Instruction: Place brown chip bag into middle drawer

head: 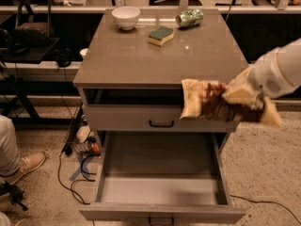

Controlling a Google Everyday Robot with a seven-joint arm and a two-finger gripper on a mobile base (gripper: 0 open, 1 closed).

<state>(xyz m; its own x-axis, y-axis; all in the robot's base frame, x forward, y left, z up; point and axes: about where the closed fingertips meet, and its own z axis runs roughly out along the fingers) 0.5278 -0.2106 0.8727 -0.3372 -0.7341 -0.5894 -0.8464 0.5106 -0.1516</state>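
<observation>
The brown chip bag (211, 106), dark brown with pale yellow ends, hangs in the air in front of the cabinet's right front corner, above the open drawer. My gripper (241, 96), at the end of the white arm coming in from the right, is shut on the bag's right part. The middle drawer (162, 211) is pulled out wide below; its deep grey tray is empty. The bag sits above the drawer's right rear area and covers part of the upper drawer front.
The closed upper drawer front with its black handle (161, 123) is just above the open tray. On the cabinet top are a white bowl (126, 17), a green-and-yellow sponge (160, 35) and a green can (190, 18). A person's shoe (24, 166) and cables (75, 173) lie on the floor at left.
</observation>
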